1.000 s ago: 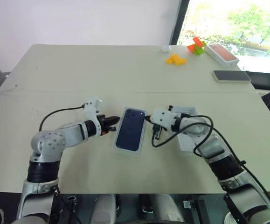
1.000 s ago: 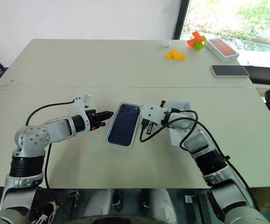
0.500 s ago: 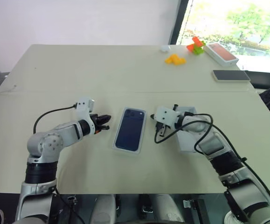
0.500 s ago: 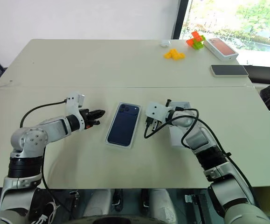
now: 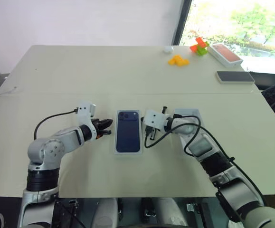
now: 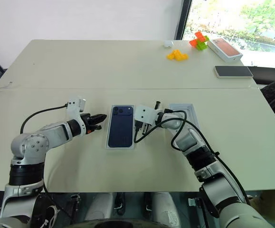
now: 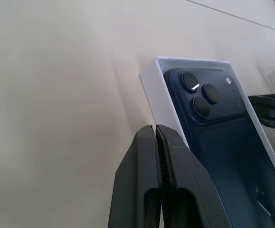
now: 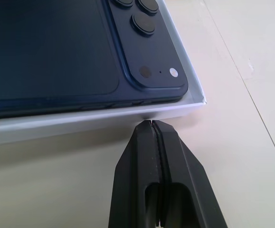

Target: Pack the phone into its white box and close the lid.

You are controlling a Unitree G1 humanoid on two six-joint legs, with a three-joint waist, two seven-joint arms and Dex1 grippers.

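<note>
Right wrist view puts my right gripper (image 8: pixel 151 122), fingers pressed shut and holding nothing, against the long wall of the box (image 8: pixel 80 124). The phone (image 5: pixel 128 130) seems already bedded in it. My left gripper (image 7: pixel 155 127), equally closed and empty, sits just beside the opposite wall. The lid (image 6: pixel 182 105) lies on the worktop (image 5: pixel 104 71) beyond my right arm, apparently hollow side up. It should be light, stiff card (thin walls dent easily), so I'd pinch one long wall.
</note>
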